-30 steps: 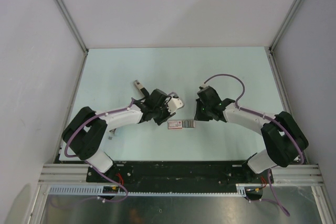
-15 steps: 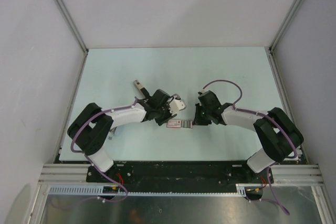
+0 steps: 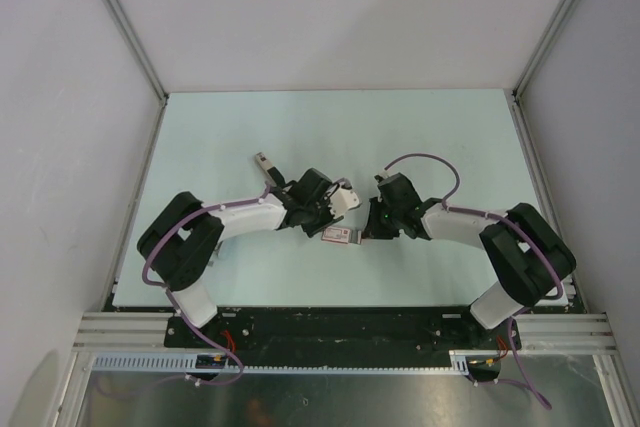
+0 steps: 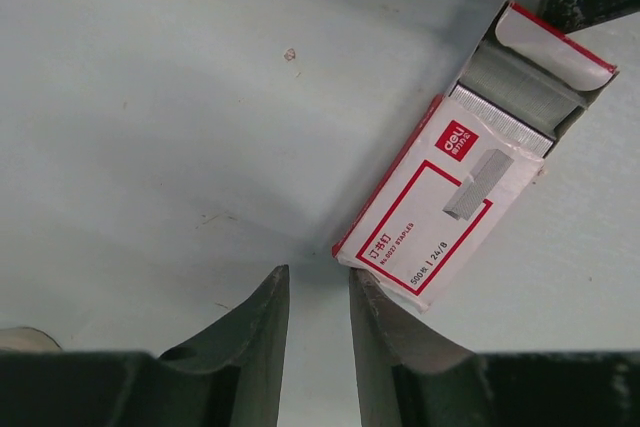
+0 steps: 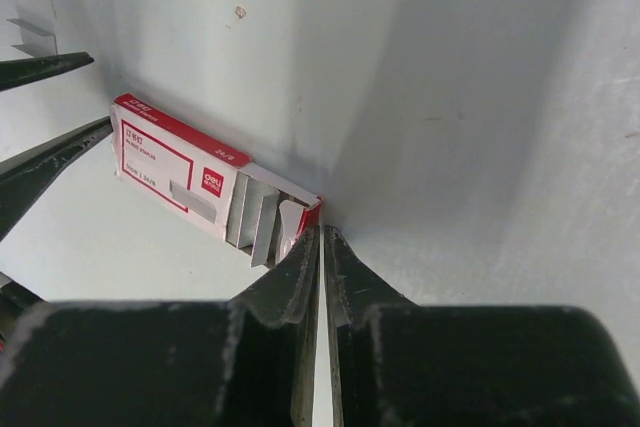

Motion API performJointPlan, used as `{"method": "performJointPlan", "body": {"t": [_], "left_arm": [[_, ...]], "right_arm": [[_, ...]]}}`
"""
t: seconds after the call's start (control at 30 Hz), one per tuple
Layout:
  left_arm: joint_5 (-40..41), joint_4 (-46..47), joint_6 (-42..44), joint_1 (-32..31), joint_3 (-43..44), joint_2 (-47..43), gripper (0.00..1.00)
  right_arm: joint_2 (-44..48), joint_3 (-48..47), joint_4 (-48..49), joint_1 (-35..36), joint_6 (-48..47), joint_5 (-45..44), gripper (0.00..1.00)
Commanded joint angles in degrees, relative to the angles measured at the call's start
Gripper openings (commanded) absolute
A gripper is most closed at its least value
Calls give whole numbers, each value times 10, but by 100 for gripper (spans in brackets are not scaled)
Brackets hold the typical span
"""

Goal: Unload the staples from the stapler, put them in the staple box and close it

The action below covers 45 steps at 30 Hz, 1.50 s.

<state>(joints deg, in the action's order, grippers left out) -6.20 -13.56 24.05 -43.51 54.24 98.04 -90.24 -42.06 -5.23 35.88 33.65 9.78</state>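
Observation:
The only small red and white oblong thing here is a cardboard staple box [image 3: 338,236] lying flat on the table. It also shows in the left wrist view [image 4: 440,197] and the right wrist view [image 5: 180,172]. Its end flap is open and grey staple strips [image 4: 520,87] show inside. No stapler is recognisable. My left gripper [image 4: 315,272] is narrowly open and empty, with one fingertip [image 4: 365,282] touching the box's closed corner. My right gripper [image 5: 322,230] is shut, its tips against the red corner of the open end. In the top view the grippers [image 3: 325,224] [image 3: 366,231] flank the box.
A small grey and dark object [image 3: 263,160] lies on the table behind the left arm. Grey walls enclose the pale table [image 3: 450,137] on three sides. A black rail [image 3: 340,327] runs along the near edge.
Both arms have closed in on the box. The left gripper moved right to its closed end, the right gripper moved left and down to its open end. The box's tray slid further in.

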Motion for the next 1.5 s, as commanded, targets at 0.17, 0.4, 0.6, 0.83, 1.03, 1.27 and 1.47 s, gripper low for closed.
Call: {"method": "performJointPlan", "body": {"t": [0.17, 0.4, 0.6, 0.83, 1.03, 1.27, 1.47], "left_arm": [[-9, -12, 8, -13, 11, 7, 36], [39, -14, 23, -10, 0, -13, 37], [60, -31, 37, 1, 9, -50, 45], [5, -67, 21, -2, 48, -55, 50], [-33, -68, 15, -26, 66, -14, 50], [-67, -68, 37, -29, 58, -6, 54], [-80, -68, 41, -30, 56, 7, 55]], "right_arm": [[-22, 6, 17, 2, 10, 19, 10], [23, 5, -29, -11, -15, -22, 14], [37, -4, -39, -8, -18, -49, 25], [33, -9, -3, 5, -7, -38, 28], [26, -10, 27, 27, 5, -35, 37], [14, -10, 28, 40, 9, -41, 40], [4, -9, 22, 41, 9, -46, 33]]}}
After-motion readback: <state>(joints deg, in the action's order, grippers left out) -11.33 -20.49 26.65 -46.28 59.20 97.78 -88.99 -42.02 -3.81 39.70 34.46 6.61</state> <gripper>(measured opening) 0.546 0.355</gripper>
